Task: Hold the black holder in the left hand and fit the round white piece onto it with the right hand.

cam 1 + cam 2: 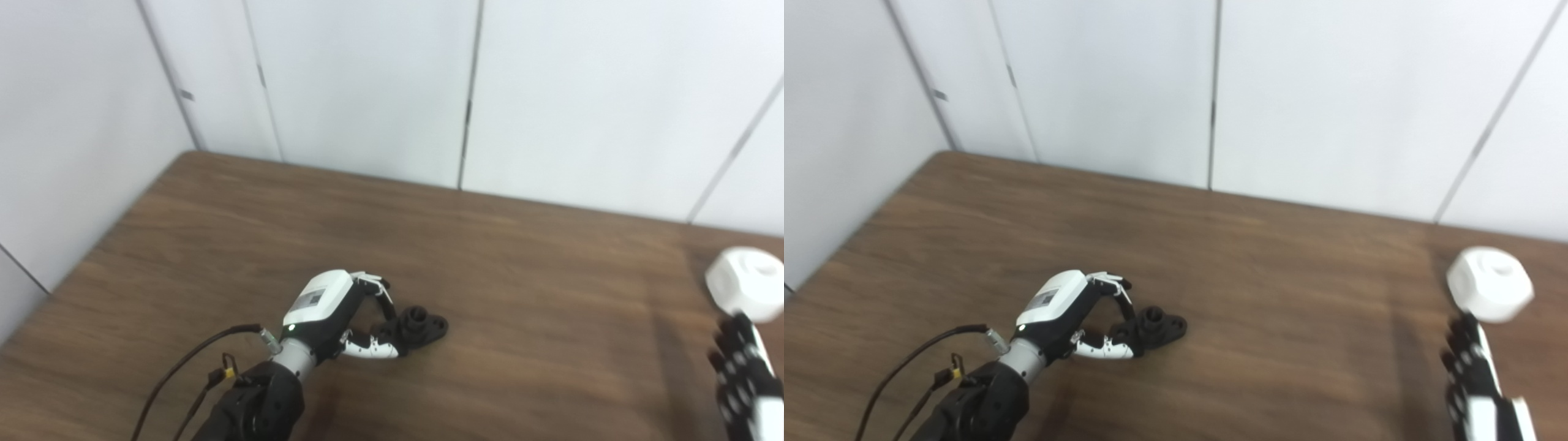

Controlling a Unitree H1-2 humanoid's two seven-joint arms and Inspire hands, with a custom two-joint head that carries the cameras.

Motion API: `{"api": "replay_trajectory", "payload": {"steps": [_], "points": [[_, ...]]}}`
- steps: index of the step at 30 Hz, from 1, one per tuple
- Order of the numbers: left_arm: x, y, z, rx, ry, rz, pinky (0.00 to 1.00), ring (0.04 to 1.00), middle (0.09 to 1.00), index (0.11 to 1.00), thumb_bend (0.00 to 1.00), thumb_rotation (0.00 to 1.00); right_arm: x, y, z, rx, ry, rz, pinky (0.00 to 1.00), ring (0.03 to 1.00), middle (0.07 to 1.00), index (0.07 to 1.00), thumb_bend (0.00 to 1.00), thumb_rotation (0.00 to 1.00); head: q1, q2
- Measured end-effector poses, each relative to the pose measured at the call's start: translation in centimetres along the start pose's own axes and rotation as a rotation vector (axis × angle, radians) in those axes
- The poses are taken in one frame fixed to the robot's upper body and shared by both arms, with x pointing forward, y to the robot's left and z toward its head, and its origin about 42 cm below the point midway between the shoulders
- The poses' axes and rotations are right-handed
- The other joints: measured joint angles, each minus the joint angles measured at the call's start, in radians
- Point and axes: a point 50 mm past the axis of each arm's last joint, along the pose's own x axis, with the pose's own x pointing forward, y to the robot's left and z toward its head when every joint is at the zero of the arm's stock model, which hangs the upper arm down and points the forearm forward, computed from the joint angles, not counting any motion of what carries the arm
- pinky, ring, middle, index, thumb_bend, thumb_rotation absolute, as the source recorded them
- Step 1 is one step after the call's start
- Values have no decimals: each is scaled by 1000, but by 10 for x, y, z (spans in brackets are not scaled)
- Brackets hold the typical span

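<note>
White wall panels back a brown wooden table (520,257) where the black holder (419,326) lies, the left hand (343,318) curled around its near end, fingers and thumb touching it. Far right, the round white piece (1489,283) sits blurred just above the right hand's (1479,380) fingertips; that hand is partly cut off, its grip unclear.

Bright, even light; soft focus, faint shadows.

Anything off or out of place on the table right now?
Nothing stands out. Black holder sits flat on the table at the left hand fingers; round white piece is intact beyond the right hand.
</note>
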Motion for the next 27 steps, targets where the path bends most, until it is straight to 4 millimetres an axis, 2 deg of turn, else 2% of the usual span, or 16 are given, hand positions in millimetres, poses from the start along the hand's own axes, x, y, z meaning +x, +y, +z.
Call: {"api": "replay_trajectory", "payload": {"steps": [1, 4, 7, 13, 21, 27], "points": [[-2, -3, 3, 4, -12, -5, 821, 892, 804, 488, 517, 45, 0, 1, 2, -3, -8, 0, 1000, 1000, 981, 986, 661, 1000, -14, 18], [-9, -11, 11, 3, -48, -22, 844, 894, 802, 488, 517, 45, 1, 6, 8, -6, -18, 3, 1000, 1000, 980, 984, 647, 1000, -29, 40], [-13, -20, 19, 27, -96, -56, 921, 903, 809, 488, 517, 47, 1, 9, 15, -2, -24, 8, 1000, 1000, 975, 976, 622, 1000, -49, 60], [-20, -35, 29, 58, -164, -105, 934, 902, 803, 488, 518, 48, 1, 15, 24, -31, -21, -1, 1000, 1000, 966, 978, 631, 1000, -90, 92], [-25, -47, 41, 106, -274, -145, 959, 913, 813, 489, 519, 48, 1, 28, 32, -49, 2, 13, 1000, 1000, 960, 966, 652, 1000, -137, 104], [-27, -48, 41, 145, -274, -146, 999, 913, 807, 489, 519, 51, 1, 33, 36, -49, -8, 11, 1000, 1000, 954, 968, 668, 1000, -167, 109]]}}
